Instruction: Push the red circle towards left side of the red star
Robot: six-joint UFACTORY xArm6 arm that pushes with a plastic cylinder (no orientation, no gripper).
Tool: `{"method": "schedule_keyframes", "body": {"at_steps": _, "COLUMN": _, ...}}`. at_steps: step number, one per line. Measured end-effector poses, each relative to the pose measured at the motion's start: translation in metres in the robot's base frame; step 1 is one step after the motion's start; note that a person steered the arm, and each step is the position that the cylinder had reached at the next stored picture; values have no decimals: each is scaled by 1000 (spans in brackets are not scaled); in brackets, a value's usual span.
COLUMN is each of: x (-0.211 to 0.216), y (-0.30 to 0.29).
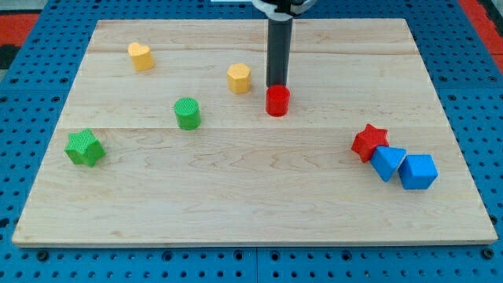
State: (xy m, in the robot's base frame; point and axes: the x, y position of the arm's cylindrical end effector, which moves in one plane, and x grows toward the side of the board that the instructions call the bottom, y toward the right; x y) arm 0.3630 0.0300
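Note:
The red circle (277,101) stands near the middle of the wooden board, a little above centre. My tip (276,86) is right behind it, touching its top edge from the view's top. The red star (368,141) lies at the view's right, well to the right of and below the circle. It touches a blue block (387,163).
A second blue block (418,171) sits beside the first at the right. A yellow hexagon (240,78) is just left of my rod. A green circle (187,113), a green star (84,148) and a yellow heart (141,56) lie on the left half.

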Motion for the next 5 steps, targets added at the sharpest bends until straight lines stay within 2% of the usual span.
{"method": "schedule_keyframes", "body": {"at_steps": 2, "x": 34, "y": -15}}
{"method": "schedule_keyframes", "body": {"at_steps": 4, "x": 84, "y": 20}}
{"method": "schedule_keyframes", "body": {"at_steps": 5, "x": 84, "y": -9}}
